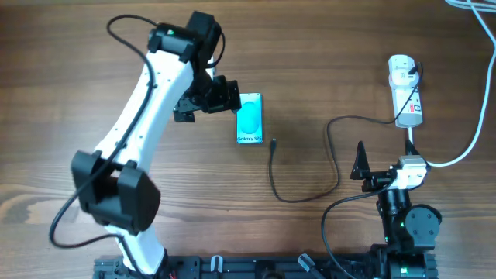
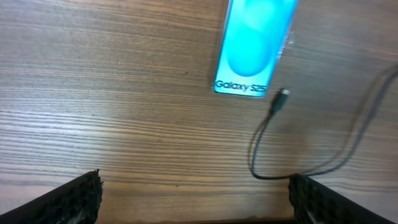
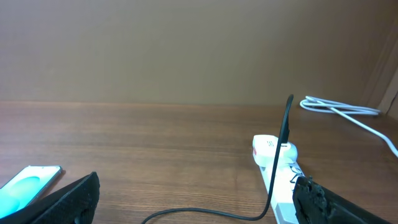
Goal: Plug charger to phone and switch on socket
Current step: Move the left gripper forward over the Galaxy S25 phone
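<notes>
The phone (image 1: 249, 118), teal screen up with dark "Galaxy" lettering at its near end, lies flat on the wooden table. It also shows in the left wrist view (image 2: 255, 43) and the right wrist view (image 3: 28, 183). The charger cable (image 1: 335, 167) runs from the socket (image 1: 404, 93) in a loop. Its plug tip (image 1: 273, 142) lies on the table (image 2: 194, 199) just right of the phone's near end, apart from it (image 2: 283, 94). My left gripper (image 1: 209, 102) is open and empty, left of the phone. My right gripper (image 1: 384, 164) is open and empty, just in front of the socket (image 3: 273, 149).
A thick white lead (image 1: 473, 147) curves from the socket's near end up the right edge of the table (image 3: 339, 107). The left arm's black cable (image 1: 124, 27) arcs over the far left. The arm bases stand at the front edge.
</notes>
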### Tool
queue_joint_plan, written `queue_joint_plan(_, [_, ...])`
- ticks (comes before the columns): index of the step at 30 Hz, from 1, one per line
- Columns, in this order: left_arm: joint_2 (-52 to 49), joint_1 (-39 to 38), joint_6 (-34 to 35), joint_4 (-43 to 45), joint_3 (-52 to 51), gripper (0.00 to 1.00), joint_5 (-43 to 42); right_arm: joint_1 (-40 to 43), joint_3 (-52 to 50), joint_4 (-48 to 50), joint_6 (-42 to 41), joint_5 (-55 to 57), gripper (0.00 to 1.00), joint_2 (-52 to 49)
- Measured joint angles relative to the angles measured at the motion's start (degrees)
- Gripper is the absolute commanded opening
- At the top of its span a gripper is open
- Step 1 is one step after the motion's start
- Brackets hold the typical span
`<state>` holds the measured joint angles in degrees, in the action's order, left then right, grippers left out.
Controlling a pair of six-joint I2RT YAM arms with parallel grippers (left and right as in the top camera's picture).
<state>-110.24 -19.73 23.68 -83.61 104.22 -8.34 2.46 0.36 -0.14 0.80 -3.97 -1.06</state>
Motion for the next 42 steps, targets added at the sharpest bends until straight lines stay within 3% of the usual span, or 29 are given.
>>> queue_joint_plan(9, [-6.1, -0.07, 0.68, 2.8, 0.0, 1.0, 0.85, 0.0, 0.0, 0.0, 0.0, 0.0, 1.0, 0.0])
queue_joint_plan(21, [-6.67, -0.11, 1.84, 5.79, -0.39, 1.0, 1.05, 0.0, 0.0, 0.0, 0.0, 0.0, 1.0, 0.0])
queue_joint_plan(34, [-6.69, -2.16, 4.13, 18.53, -11.89, 1.0, 1.27, 0.0, 0.0, 0.0, 0.0, 0.0, 1.0, 0.0])
queue_joint_plan(42, [-6.78, -4.55, 4.55, 17.22, -12.28, 0.99, 1.27, 0.0, 0.0, 0.0, 0.0, 0.0, 1.0, 0.0])
